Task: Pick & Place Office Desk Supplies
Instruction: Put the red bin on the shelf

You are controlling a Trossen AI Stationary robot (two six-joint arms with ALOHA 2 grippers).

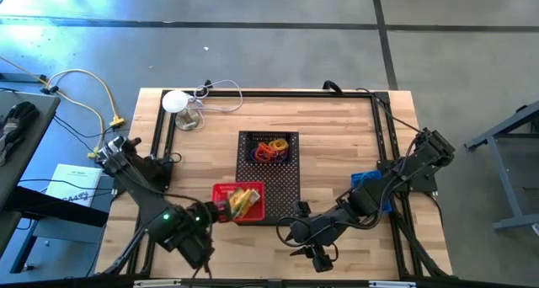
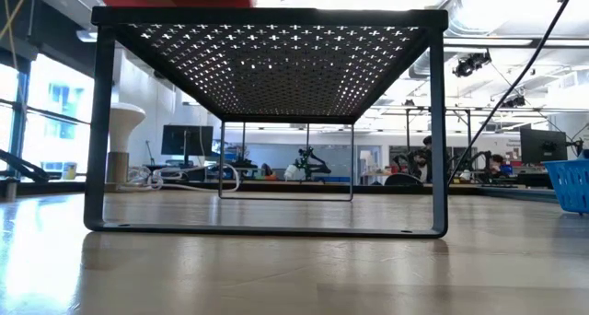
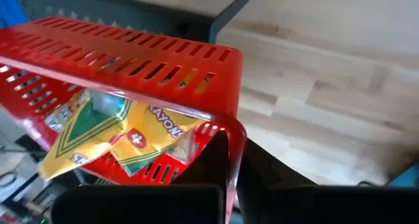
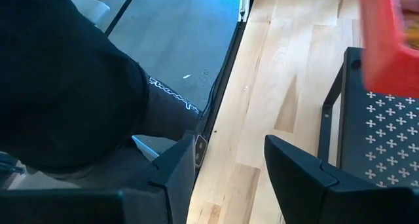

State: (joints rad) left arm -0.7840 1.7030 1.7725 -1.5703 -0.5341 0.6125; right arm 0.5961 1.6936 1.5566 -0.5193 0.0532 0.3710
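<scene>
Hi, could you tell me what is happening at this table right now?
The left pincer is shut on the rim of a red basket holding yellow crayon packs, at the near end of a black perforated stand. Coloured loops lie in a black tray at the stand's far end. The right pincer hangs open over the table's near edge, holding nothing, beside the stand. A blue basket sits to the right.
</scene>
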